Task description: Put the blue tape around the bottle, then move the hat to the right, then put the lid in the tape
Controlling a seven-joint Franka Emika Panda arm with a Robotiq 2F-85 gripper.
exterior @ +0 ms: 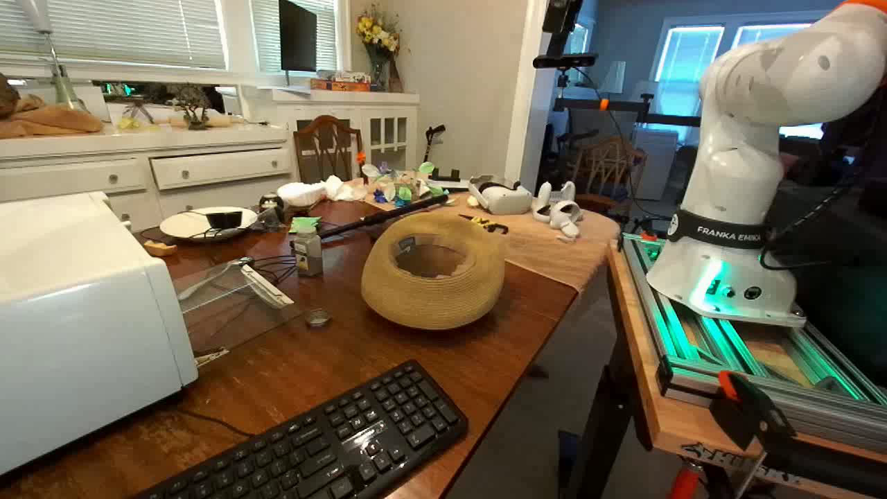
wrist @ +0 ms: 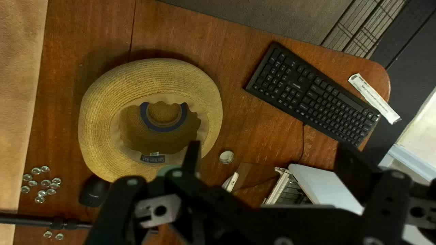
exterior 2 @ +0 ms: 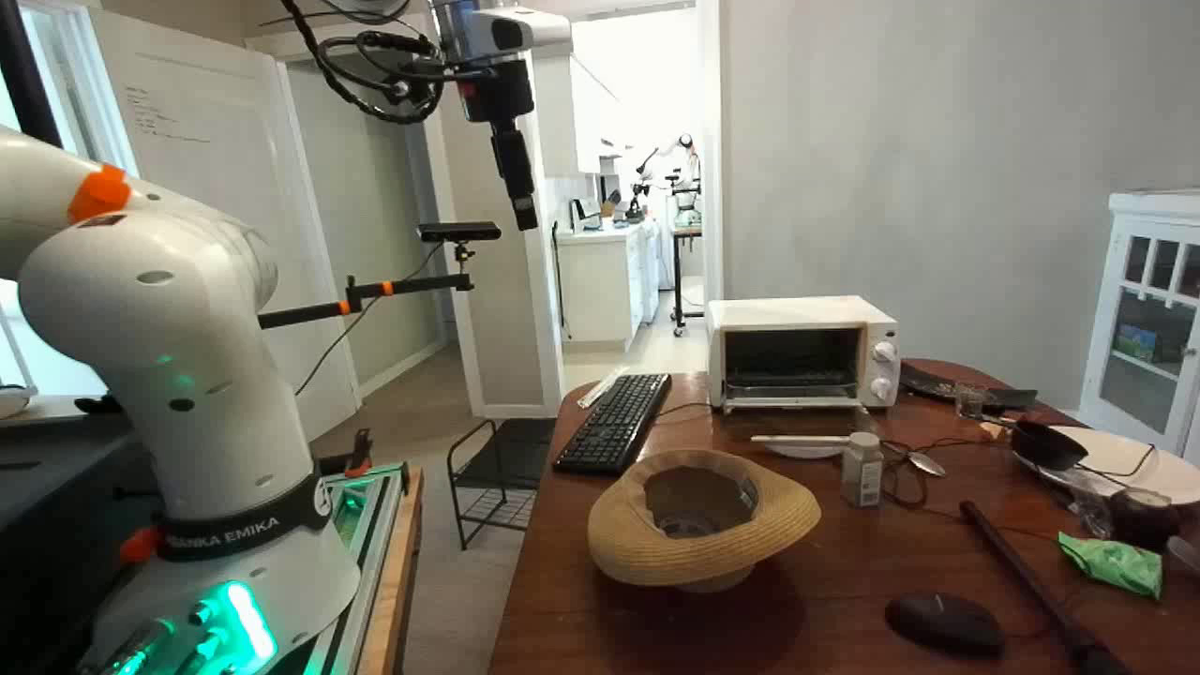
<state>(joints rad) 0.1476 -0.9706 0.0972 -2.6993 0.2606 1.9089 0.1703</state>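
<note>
The tan straw hat (exterior: 433, 305) (exterior 2: 647, 544) (wrist: 105, 119) rests crown-down on the table, its opening facing up. Inside its crown, the wrist view shows a blue ring with a tan inner side, the blue tape (wrist: 162, 128), partly covered by the hat's inner band. Upright beside the hat stands the clear bottle (exterior: 309, 256) (exterior 2: 861, 473); I cannot make it out in the wrist view. A small round lid (exterior: 317, 318) (wrist: 226, 157) lies flat between hat and oven. High above the table hangs my gripper (exterior 2: 527, 223) (wrist: 269, 146), jaws wide apart, nothing between them.
A white toaster oven (exterior: 83, 319) (exterior 2: 806, 314) has its glass door (exterior: 232, 305) lowered. Near the table edge lies a keyboard (exterior: 346, 436) (wrist: 313, 95). Around the hat are a mouse (exterior 2: 945, 623), a black rod (exterior 2: 1031, 591) and glass beads (wrist: 45, 183). Farther off sits a white plate (exterior: 183, 225).
</note>
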